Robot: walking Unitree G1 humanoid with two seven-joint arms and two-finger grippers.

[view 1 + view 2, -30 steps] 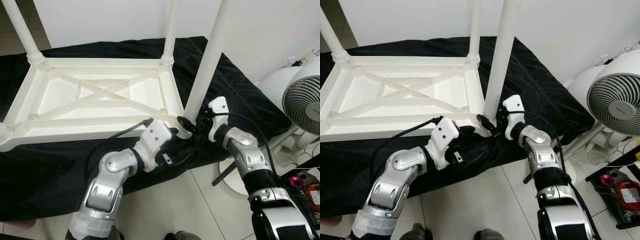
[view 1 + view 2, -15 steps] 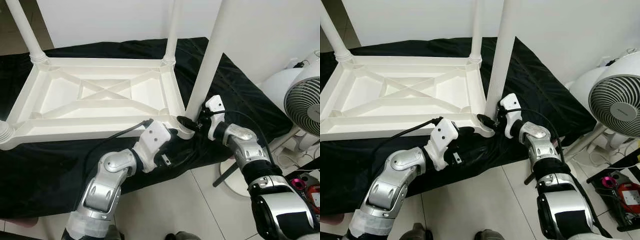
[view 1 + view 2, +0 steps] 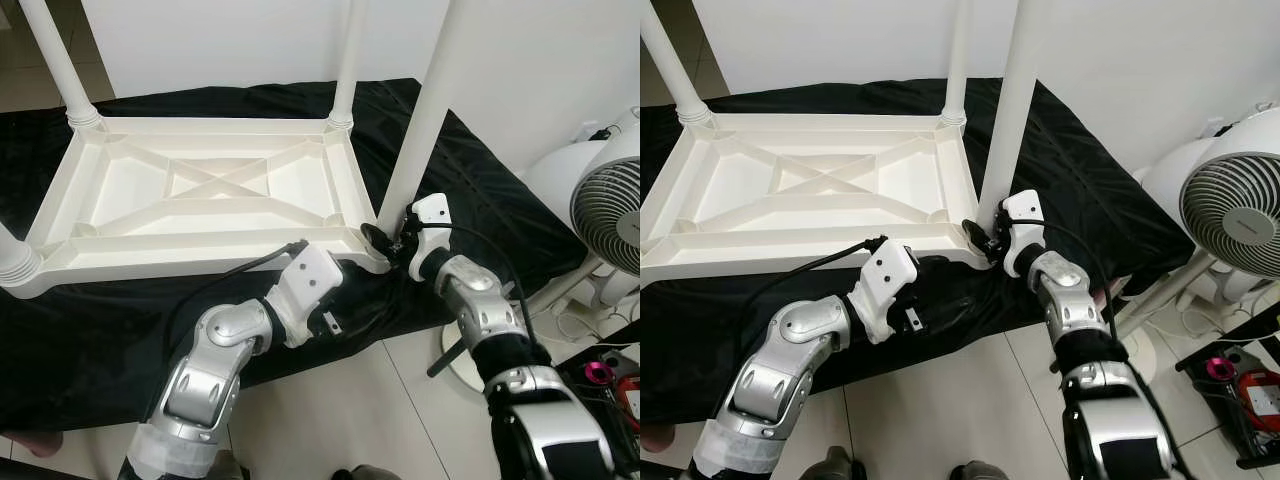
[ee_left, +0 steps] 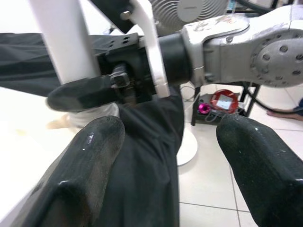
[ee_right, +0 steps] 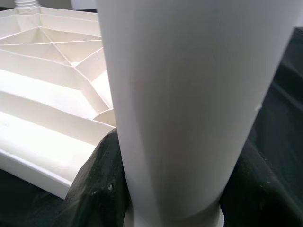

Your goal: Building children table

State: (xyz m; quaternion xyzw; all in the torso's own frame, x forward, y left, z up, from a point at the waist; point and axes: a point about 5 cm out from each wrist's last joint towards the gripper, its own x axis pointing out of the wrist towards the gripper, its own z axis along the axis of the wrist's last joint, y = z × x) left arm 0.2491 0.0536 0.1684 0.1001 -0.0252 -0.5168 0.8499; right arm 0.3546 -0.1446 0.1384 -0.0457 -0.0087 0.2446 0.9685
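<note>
You are looking down at a white plastic children's table [image 3: 200,190] lying upside down on a black cloth [image 3: 480,190] spread over a raised work table. Its ribbed underside faces up, with a cross-shaped brace in the middle. White legs stand upright at the corners: one at the far left corner [image 3: 60,60], one at the far right corner [image 3: 345,60], and a thick near-right leg [image 3: 420,110] rising out of the top of the head views.

Your right gripper [image 3: 388,240] is at the base of that near-right leg, where the leg meets the tabletop corner. Its black fingers [image 5: 102,189] sit on either side of the white tube and close around it (the right wrist view shows dark pads pressed against both flanks of the leg).

Your left gripper [image 4: 165,156] is held low at the near edge of the table, just beside the same corner. Its two black fingers [image 4: 90,156] are spread apart with nothing between them, pointing towards the right wrist.

A white standing fan [image 3: 610,200] is on the floor to your right, well apart from the table.
</note>
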